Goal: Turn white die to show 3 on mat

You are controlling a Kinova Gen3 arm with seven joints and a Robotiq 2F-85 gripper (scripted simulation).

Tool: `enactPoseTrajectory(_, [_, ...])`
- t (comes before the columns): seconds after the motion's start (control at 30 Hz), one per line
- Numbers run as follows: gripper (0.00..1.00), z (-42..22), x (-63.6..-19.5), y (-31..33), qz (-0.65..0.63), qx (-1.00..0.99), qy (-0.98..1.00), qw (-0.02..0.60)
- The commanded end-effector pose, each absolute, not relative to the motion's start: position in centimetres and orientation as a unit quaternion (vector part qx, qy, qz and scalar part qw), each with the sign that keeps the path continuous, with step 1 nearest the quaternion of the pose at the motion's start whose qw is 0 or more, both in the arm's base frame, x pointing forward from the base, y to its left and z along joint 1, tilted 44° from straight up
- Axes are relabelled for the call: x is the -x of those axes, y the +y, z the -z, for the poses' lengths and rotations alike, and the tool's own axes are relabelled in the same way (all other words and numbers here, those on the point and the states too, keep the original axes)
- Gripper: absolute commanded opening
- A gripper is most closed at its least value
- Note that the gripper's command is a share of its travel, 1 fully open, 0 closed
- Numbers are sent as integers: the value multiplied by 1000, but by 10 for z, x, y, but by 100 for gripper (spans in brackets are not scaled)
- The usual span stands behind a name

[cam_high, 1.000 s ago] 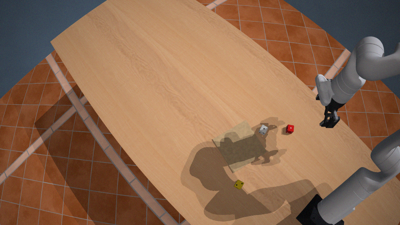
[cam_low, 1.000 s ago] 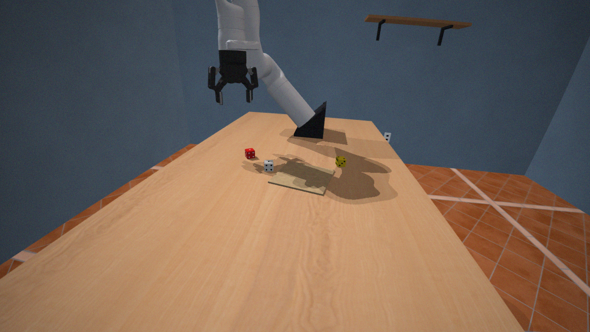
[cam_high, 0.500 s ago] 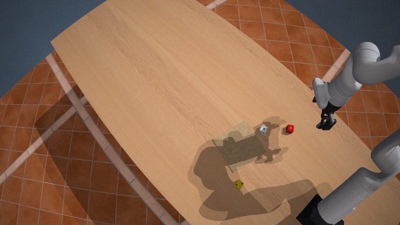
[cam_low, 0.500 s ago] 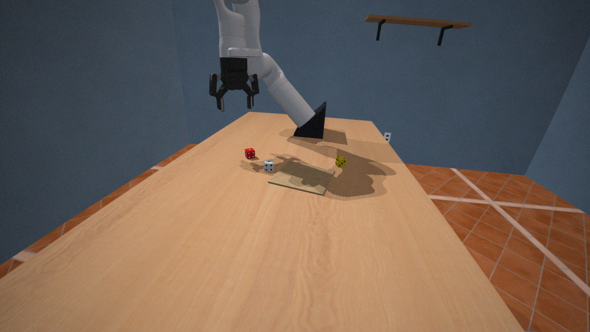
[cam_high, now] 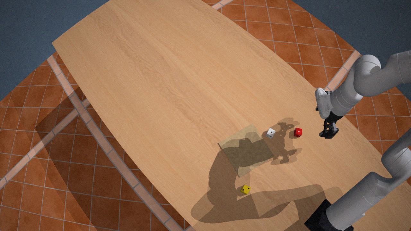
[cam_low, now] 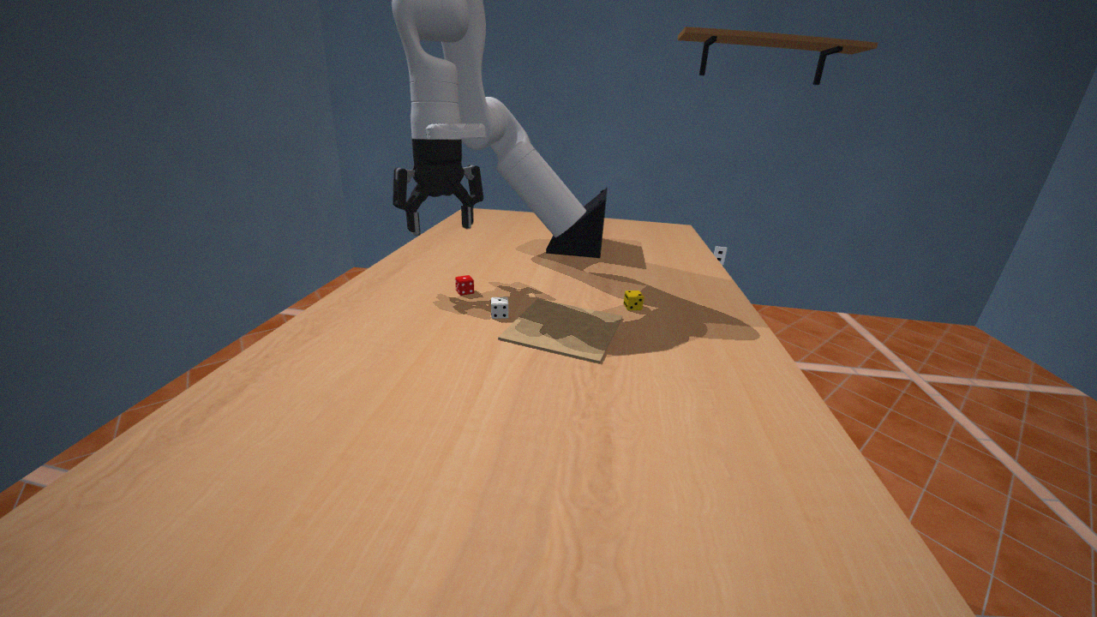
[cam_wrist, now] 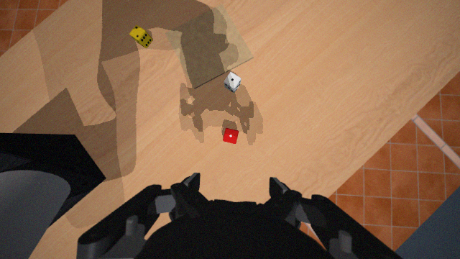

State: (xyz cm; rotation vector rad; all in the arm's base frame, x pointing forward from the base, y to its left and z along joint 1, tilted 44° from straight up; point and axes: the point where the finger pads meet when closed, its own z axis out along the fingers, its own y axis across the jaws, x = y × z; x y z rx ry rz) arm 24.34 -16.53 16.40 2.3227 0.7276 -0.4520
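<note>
The white die [cam_high: 270, 132] [cam_low: 499, 308] [cam_wrist: 232, 82] lies flat on the bare table just off one edge of the tan mat [cam_high: 230, 140] [cam_low: 590, 349] [cam_wrist: 241, 48], with 1 on top. The red die [cam_high: 298, 132] [cam_low: 464, 284] [cam_wrist: 230, 136] lies a short way from it, also showing 1 on top. The yellow die [cam_high: 245, 189] [cam_low: 632, 300] [cam_wrist: 141, 37] lies on the other side of the mat. My gripper [cam_high: 327, 134] [cam_low: 438, 218] [cam_wrist: 233, 183] is open and empty, hanging high above the table near its edge, beyond the red die.
The arm's black base [cam_low: 580, 230] [cam_high: 319, 219] stands on the table behind the dice. The arm's shadow falls over the mat and the white die. The table's edge runs close past the gripper, with tiled floor [cam_wrist: 413, 162] below.
</note>
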Motion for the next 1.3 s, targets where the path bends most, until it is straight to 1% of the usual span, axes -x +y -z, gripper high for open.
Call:
enactPoseTrajectory(0.0, [100,-156,-235,-179,184,-887,266,328])
enactPoseTrajectory(0.47, [100,-139,-232,-195,184,-887,266,328])
enactPoseTrajectory(1.27, [100,-138,-231,-196,184,-887,266,328])
